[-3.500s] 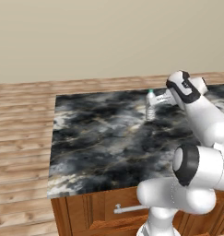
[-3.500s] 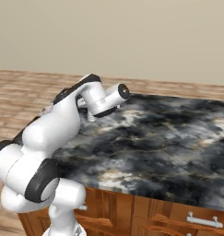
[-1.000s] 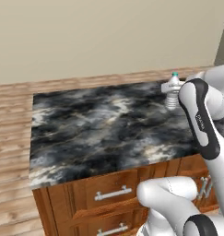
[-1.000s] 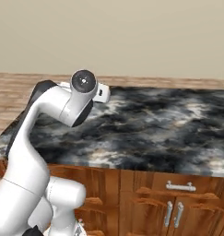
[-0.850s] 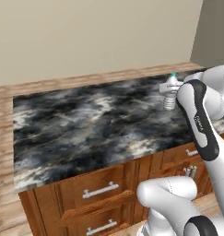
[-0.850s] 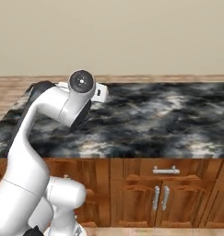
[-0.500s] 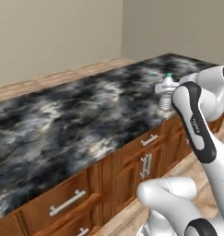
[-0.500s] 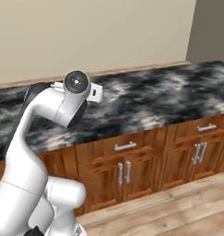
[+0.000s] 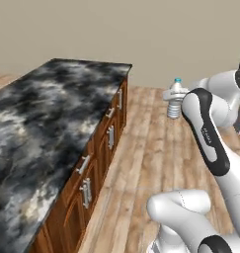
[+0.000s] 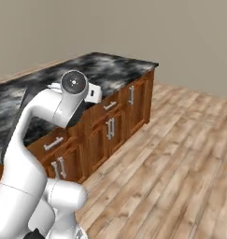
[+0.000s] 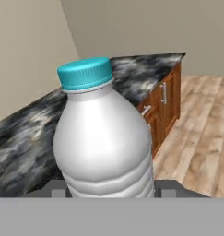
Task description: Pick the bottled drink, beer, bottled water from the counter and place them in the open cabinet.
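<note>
My bottled water (image 11: 104,138) is a pale ribbed plastic bottle with a blue-green cap, upright and close before the hand camera. I have the pincer (image 9: 174,105) closed partway around its body, carried in the air over the wooden floor (image 9: 146,163), clear of the marbled table (image 9: 37,118).

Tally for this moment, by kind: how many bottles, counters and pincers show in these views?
Bottles: 1, the bottled water, upright with a blue-green cap, held in the pincer above the wood floor, off the counter.
Counters: 1, the counter, marbled stone on a wooden base.
Pincers: 1.
Total: 3
</note>
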